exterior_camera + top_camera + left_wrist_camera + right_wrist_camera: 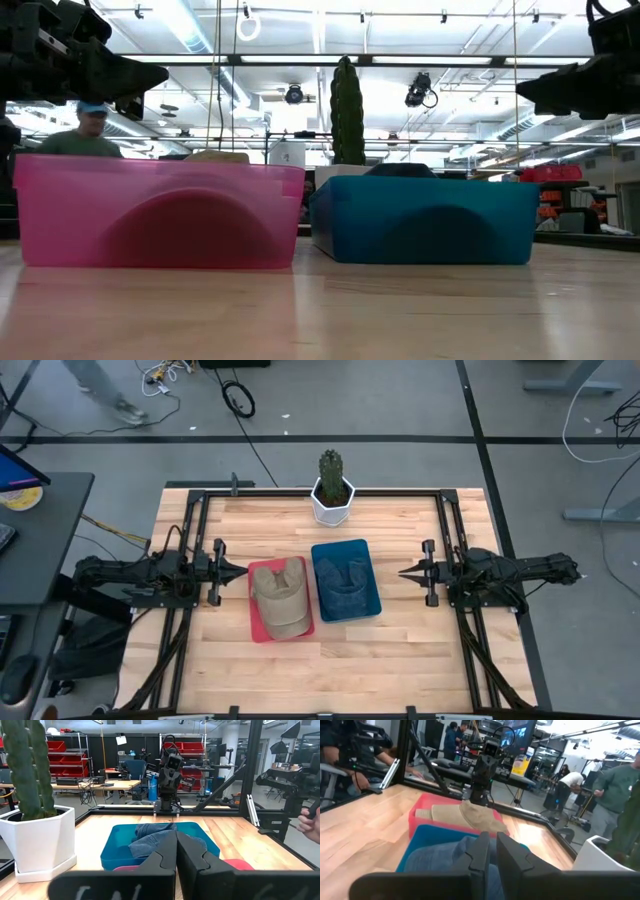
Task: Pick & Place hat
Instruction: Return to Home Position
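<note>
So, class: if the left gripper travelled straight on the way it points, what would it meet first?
Probably the right gripper facing it; the left gripper seems higher than the red bin and blue bin, depth unclear.

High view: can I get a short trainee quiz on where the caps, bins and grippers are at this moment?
1. Fill in: the brown cap lies in the ___ bin.
2. True or false: the left gripper and the right gripper are both shut and hold nothing.
3. What stands beyond the blue bin, near the table edge? A a potted cactus; B a bottle; C a box.
Key: 1 red; 2 true; 3 A.
</note>
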